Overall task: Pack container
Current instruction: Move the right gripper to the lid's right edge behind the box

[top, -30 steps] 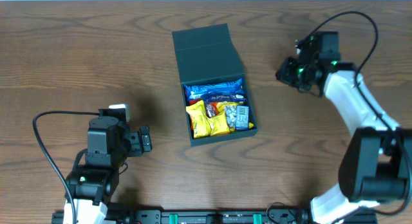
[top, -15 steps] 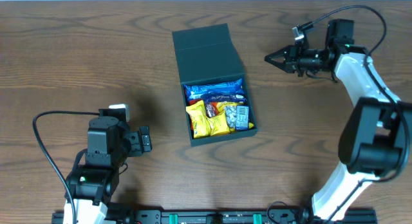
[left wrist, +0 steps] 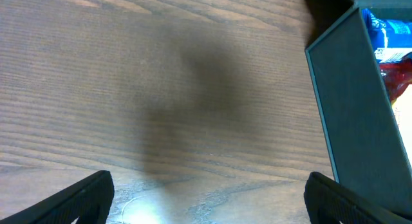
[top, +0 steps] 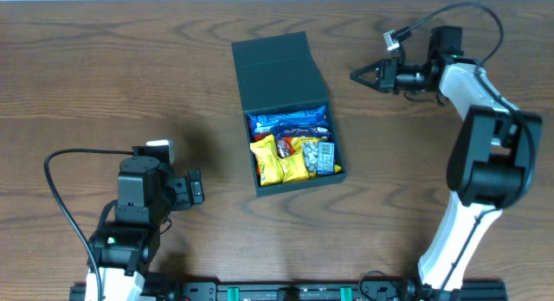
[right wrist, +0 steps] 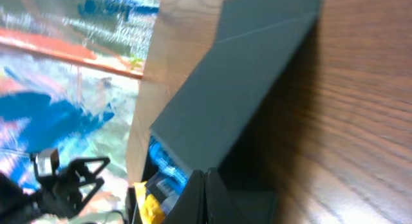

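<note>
From above, the container point(top: 299, 183) sits mid-tabletop point(top: 112, 67), its lid point(top: 279, 72) flipped back and lying open toward the far edge. Inside it's packed with packets: blue ones point(top: 290, 124) at the back, yellow ones point(top: 277, 161) in front, a silvery one point(top: 323, 154) on the right. The left gripper point(top: 196, 188) is down by the near edge, left of the container and well apart from it. The right gripper point(top: 357, 76) is out beyond the container's right side, level with the lid, its tip aimed at the lid but apart from it, fingers pressed together with nothing between them.

On the left wrist camera, the left gripper point(left wrist: 206, 198) is spread wide, a finger in each lower corner and only bare tabletop point(left wrist: 161, 69) between them. The container's side wall point(left wrist: 354, 102) fills the right, with blue point(left wrist: 386, 31) and red point(left wrist: 399, 76) wrappers peeking over the rim.

On the right wrist camera, the view is tilted. The right gripper point(right wrist: 205, 198) shows its fingers closed to one point, holding nothing. Ahead of it, the lid's dark panel point(right wrist: 244, 89) slants across the wood point(right wrist: 347, 121), and a blue packet point(right wrist: 164, 163) and a yellow one point(right wrist: 147, 206) show below its edge.
</note>
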You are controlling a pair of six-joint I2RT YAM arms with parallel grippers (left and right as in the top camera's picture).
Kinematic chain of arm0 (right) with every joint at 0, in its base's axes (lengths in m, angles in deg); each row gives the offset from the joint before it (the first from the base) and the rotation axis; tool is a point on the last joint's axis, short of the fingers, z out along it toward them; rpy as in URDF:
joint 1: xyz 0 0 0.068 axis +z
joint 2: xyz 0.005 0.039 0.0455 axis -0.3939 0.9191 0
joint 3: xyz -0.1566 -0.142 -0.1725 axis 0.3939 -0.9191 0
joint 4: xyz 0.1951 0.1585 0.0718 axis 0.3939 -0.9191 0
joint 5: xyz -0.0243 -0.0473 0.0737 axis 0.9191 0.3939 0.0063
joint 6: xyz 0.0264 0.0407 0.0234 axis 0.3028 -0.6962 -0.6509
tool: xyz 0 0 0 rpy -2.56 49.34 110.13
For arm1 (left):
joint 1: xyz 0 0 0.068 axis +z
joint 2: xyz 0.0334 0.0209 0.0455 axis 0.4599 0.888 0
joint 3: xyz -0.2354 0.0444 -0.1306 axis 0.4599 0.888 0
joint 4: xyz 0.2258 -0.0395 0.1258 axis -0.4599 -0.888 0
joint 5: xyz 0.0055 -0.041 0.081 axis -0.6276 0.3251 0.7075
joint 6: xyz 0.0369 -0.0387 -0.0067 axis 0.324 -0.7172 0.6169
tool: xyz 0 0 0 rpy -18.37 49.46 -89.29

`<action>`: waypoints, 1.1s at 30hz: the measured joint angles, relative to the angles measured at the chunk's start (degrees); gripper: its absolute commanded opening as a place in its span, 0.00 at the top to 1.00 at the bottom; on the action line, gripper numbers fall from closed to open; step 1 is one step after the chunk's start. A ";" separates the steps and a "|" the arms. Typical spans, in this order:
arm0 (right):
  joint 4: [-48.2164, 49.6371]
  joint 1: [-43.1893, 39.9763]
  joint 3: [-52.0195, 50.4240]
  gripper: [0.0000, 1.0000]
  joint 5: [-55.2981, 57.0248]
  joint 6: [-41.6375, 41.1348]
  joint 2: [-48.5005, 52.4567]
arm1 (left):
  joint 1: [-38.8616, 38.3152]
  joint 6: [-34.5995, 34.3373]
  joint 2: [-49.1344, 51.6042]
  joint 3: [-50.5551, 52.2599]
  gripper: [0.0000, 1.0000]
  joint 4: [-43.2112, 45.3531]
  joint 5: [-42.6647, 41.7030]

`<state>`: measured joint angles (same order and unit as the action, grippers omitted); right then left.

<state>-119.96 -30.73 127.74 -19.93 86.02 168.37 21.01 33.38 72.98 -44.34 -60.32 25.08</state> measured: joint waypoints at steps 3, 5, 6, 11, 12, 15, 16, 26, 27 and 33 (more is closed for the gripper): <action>-0.17 0.04 1.88 0.99 0.33 -3.04 3.56 | 0.00 0.00 0.00 0.00 0.05 -0.02 0.00; -0.15 0.15 3.08 0.99 0.37 -4.59 5.11 | 0.00 0.00 0.00 0.00 0.05 0.00 0.00; -0.13 0.20 3.58 0.99 0.42 -5.16 5.64 | 0.00 0.00 0.00 0.00 0.05 -0.02 0.00; 0.61 1.42 5.86 0.99 1.18 -8.92 7.63 | 0.00 0.00 0.00 0.00 0.05 -0.02 -0.02; 1.01 1.77 5.88 0.99 1.46 -9.62 7.76 | 0.00 0.00 0.00 0.00 0.05 0.00 0.00; 2.36 2.45 5.88 0.99 2.36 -11.56 7.89 | 0.00 0.00 0.00 0.00 0.05 0.00 0.00; 2.78 2.71 5.90 0.99 2.78 -12.28 7.89 | 0.00 0.00 0.00 0.00 0.05 0.00 0.00; 8.02 3.65 6.14 0.99 5.09 -18.29 8.96 | 0.00 0.02 0.00 0.00 0.05 0.00 0.00; 8.09 3.76 6.29 0.99 5.11 -18.60 9.68 | 0.00 0.00 0.00 0.00 0.05 0.00 0.00; 6.60 5.38 10.97 0.99 5.81 -20.85 14.75 | 0.00 0.00 0.00 0.00 0.05 0.00 0.00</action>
<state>-113.36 -25.35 138.71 -14.11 65.16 183.13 21.01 33.38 72.98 -44.34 -60.32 25.08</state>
